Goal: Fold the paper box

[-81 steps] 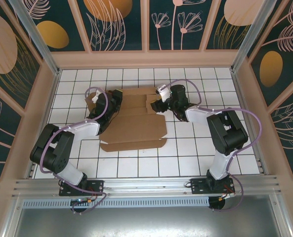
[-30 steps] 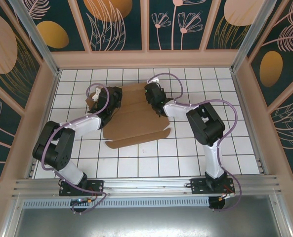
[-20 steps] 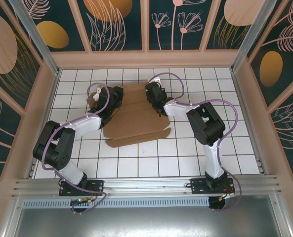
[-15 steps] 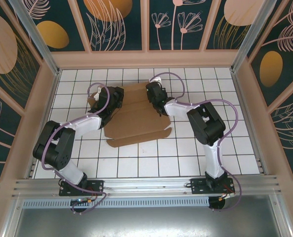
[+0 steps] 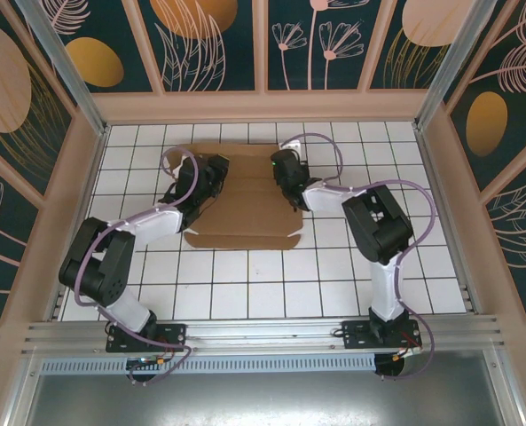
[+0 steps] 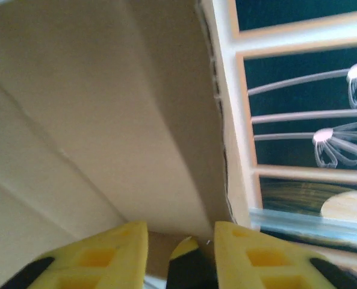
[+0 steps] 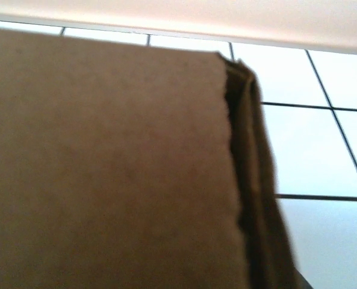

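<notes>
Paper box [image 5: 245, 211] lying mid-frame on my tiled table [image 5: 245, 286], left gripper [image 5: 211, 174] at its upper left edge, jaws slightly parted, holding nothing I can see, right gripper [image 5: 285, 167] closed at its upper right edge, hold on the cardboard unclear to me

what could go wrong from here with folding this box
1. The left gripper has its fingers apart, with creased panels of the paper box just ahead. With nothing pinning them, they may spring back open.
2. At the right gripper, the box's edge layers look uneven in the right wrist view, so the fold could set crooked.
</notes>
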Available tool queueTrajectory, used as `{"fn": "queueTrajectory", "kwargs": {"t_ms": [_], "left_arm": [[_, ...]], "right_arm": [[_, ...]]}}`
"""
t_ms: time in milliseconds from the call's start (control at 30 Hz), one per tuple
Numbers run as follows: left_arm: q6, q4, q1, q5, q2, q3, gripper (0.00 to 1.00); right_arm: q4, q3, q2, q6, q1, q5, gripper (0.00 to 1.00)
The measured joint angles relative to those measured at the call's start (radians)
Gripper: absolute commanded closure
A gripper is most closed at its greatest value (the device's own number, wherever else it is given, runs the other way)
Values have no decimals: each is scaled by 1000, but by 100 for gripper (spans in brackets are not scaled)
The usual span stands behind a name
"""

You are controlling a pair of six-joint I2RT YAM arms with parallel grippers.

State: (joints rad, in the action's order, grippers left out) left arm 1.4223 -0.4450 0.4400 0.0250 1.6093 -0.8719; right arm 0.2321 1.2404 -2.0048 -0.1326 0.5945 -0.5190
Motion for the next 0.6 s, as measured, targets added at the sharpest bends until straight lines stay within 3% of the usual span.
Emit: {"fn": "queueTrajectory", "kwargs": {"t_ms": [133,267,333,367,400,433,600], "left_arm": [[-151,132,7,-29,-181,53,63],[-319,316,11,13,-434,80,58],[-425,411,11,48,-535,66,47],[-473,451,11,63,-560,50,35],[-519,489,11,72,-575,26,24],[-558,519,10,77,-576,-1,21],[-648,580,-57,-98,-421,-148,23]], "right_arm": [[51,-93,58,26,-44,42,100],[112,-154,86,54,-48,67,100],[140,-179,98,69,-48,80,100],[146,-186,102,74,-48,89,100],[155,-193,105,79,-48,98,100],[160,-198,108,83,-48,107,100],[173,-208,113,108,-48,139,100]]}}
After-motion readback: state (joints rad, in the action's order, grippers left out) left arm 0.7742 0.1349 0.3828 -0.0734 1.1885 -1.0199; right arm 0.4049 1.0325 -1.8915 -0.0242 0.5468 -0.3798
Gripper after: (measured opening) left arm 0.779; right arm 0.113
